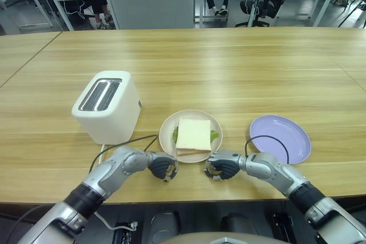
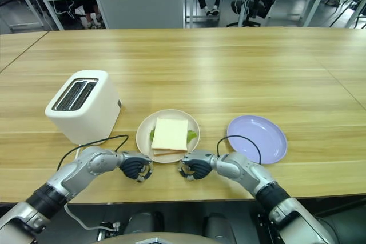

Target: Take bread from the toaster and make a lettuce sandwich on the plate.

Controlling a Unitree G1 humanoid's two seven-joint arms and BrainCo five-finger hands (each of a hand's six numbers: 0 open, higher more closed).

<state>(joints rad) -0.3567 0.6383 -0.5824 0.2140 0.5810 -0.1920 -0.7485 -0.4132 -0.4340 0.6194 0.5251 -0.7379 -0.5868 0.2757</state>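
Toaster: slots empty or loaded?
Empty: both slots of the toaster look dark, with nothing poking out.

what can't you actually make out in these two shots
Toaster slots, both views: dark inside, so any bread left there cannot be told.
Lettuce, both views: top bread slice covers all but its green edges.
Left hand and right hand by the plate: their curled shape hides whether they touch its rim.
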